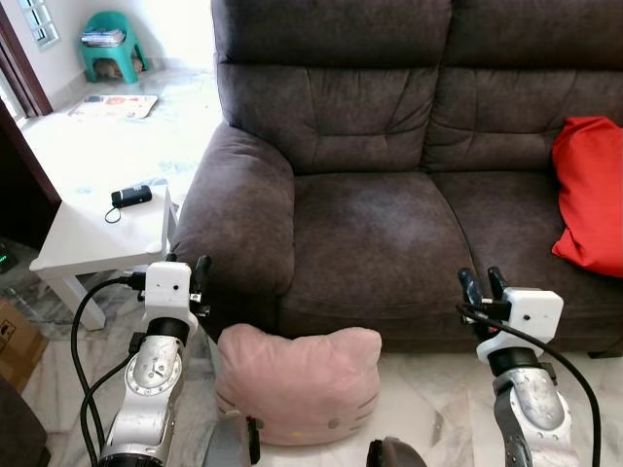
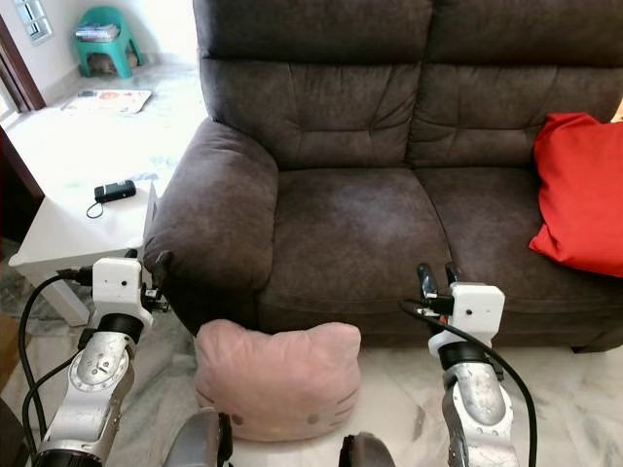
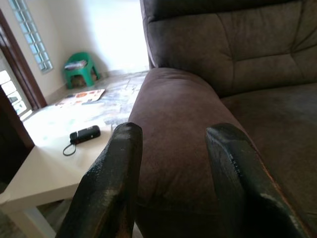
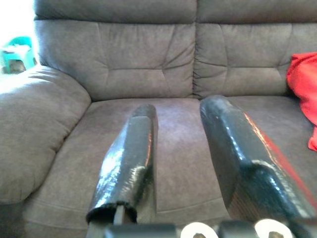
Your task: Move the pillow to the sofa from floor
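Observation:
A pink cat-face pillow (image 1: pixel 297 384) lies on the marble floor against the front of the dark brown sofa (image 1: pixel 380 224). My left gripper (image 1: pixel 190 265) is raised beside the sofa's left armrest (image 3: pixel 178 99), above and to the left of the pillow. Its fingers (image 3: pixel 119 163) stand open with nothing between them. My right gripper (image 1: pixel 483 282) is held up in front of the seat's front edge, to the right of the pillow. It is open and empty too, its fingers (image 4: pixel 133 148) aimed at the seat cushion (image 4: pixel 173 124).
A red cushion (image 1: pixel 592 190) leans at the sofa's right end. A white side table (image 1: pixel 97 233) with a black device (image 1: pixel 130 196) stands left of the armrest. A cardboard box (image 1: pixel 15 341) sits at the far left. A green stool (image 1: pixel 109 44) and a mat (image 1: pixel 115 105) are farther back.

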Tool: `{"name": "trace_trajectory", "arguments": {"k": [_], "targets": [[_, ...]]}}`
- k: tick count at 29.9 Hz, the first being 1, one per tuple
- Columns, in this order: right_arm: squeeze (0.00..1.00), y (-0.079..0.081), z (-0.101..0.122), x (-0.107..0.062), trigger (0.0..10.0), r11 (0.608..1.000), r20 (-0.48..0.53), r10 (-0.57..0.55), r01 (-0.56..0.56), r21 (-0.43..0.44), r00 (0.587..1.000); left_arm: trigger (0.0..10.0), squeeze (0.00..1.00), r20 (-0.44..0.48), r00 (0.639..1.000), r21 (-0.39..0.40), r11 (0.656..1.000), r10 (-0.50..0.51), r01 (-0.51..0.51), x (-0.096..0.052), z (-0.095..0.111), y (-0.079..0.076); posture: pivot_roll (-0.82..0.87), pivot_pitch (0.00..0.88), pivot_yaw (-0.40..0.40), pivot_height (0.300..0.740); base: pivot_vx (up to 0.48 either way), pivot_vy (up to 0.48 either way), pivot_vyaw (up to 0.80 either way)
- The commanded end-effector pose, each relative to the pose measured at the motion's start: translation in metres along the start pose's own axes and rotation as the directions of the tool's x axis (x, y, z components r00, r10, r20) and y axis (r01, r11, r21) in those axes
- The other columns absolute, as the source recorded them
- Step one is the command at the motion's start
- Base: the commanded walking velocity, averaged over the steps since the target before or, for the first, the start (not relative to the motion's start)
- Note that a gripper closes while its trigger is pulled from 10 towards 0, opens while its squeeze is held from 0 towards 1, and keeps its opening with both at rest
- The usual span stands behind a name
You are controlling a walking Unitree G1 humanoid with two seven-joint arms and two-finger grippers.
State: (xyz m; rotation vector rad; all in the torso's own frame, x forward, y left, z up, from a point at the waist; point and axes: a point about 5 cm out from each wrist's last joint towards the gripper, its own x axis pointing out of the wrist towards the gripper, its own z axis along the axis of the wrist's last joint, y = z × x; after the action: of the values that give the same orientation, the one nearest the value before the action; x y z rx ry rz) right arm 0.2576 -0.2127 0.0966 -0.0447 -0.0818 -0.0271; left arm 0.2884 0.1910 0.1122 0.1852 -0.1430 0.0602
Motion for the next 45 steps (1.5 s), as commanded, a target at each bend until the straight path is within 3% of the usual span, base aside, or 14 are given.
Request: {"name": "trace_trajectory", "arguments": {"k": [1,20,29,45], "targets": [[0.00,-0.0020,0.0033,-0.0005,10.0,1.000,0.013,-0.005,0.005,-0.002,1.000,10.0,0.00,0.004,1.000,0.004,1.000,-0.011,0.011,0.0016,0.0022,-0.0011,-0.04,0.041,-0.009,0.615,0.000,0.000,0.00],[0.00,-0.0023,0.0038,0.0025,10.0,1.000,0.009,-0.008,0.008,0.004,1.000,10.0,0.00,0.004,1.000,-0.001,1.000,-0.016,0.016,0.0032,0.0024,-0.0032,-0.04,0.032,-0.011,0.615,0.000,0.000,0.00],[0.00,-0.0030,0.0001,0.0024,10.0,1.000,-0.016,-0.016,0.016,0.006,1.000,10.0,0.00,0.002,1.000,-0.001,1.000,-0.017,0.017,0.0029,0.0017,-0.0031,-0.04,0.038,-0.009,0.562,0.000,0.000,0.00],[0.00,-0.0011,0.0012,0.0004,10.0,1.000,-0.003,-0.003,0.003,-0.005,1.000,10.0,0.00,-0.006,1.000,0.003,1.000,-0.018,0.018,0.0017,0.0003,-0.0024,-0.04,0.047,-0.010,0.562,0.000,0.000,0.00]]}}
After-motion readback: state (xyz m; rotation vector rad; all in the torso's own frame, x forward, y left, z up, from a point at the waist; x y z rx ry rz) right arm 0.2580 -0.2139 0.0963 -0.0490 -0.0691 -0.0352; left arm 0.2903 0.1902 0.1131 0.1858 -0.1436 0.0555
